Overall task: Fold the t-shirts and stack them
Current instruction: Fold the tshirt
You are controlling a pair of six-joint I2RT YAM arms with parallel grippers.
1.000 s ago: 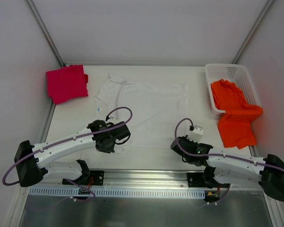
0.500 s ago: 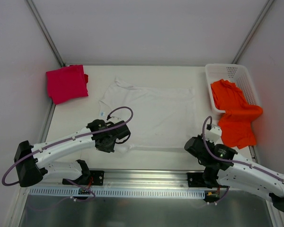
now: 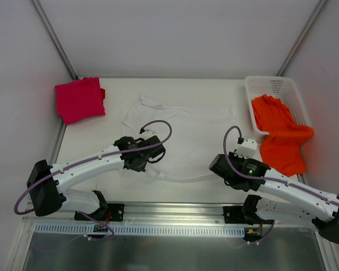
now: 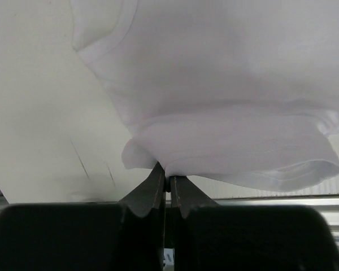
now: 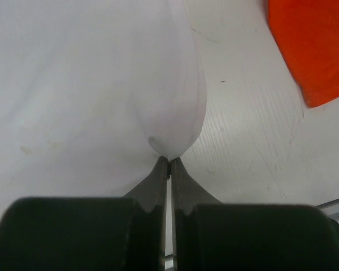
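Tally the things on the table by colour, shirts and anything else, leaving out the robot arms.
White shirt: 1
Magenta shirt: 1
Orange shirt: 1
White basket: 1
Total: 4

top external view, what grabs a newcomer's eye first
The white t-shirt spread in the middle, its near edge pinched at both ends by the left gripper and the right gripper. Then the colours: a magenta-red t-shirt folded at the far left corner, and an orange t-shirt spilling out of the white basket at the right.
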